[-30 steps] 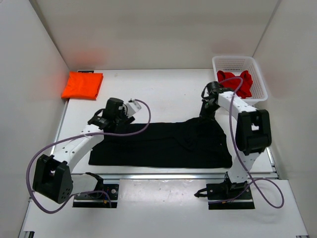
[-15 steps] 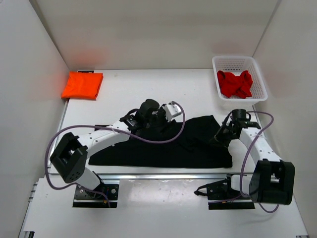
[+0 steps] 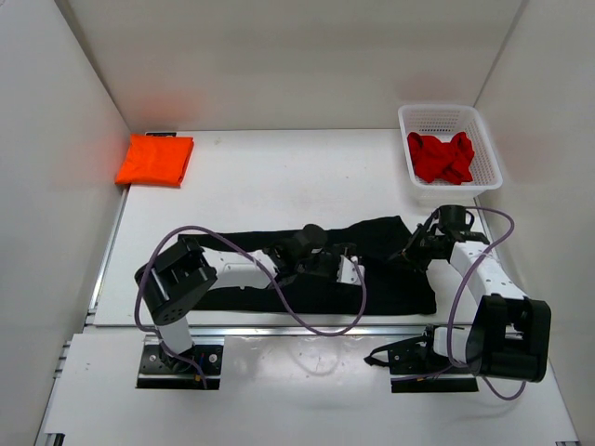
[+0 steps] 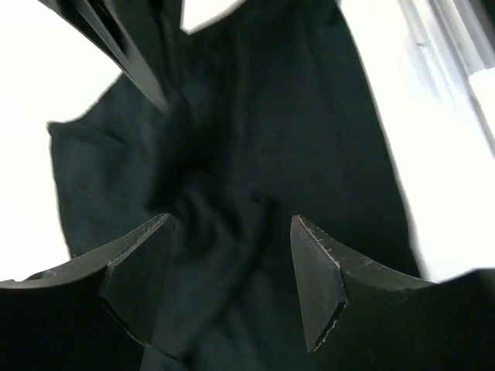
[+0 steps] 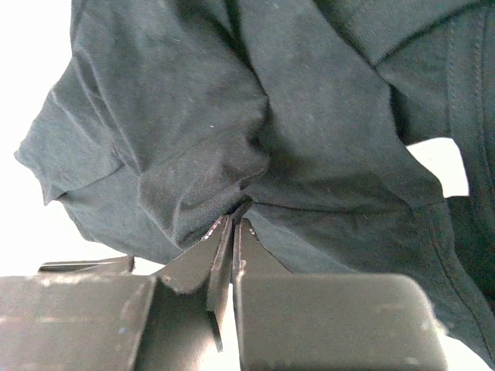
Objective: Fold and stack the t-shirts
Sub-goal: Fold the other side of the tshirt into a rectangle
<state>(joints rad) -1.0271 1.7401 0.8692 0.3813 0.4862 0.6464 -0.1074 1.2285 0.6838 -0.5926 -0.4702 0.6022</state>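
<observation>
Top external view shows the black t-shirt (image 3: 400, 288) spread along the near edge of the surface (image 3: 279, 177). The right gripper (image 5: 232, 224) is pinched closed on a fold of it, and the left gripper (image 4: 232, 228) hangs over its middle with jaws apart. The orange t-shirt (image 3: 154, 160) lies folded far left, and the red t-shirt (image 3: 442, 158) sits in the basket (image 3: 446, 113).

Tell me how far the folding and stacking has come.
Done: the bright orange cloth t-shirt lies folded in the far left corner. In hand: the black cloth t-shirt, right gripper shut on it, left gripper open over it. Left: the red cloth t-shirt, crumpled in the white plastic mesh basket.
</observation>
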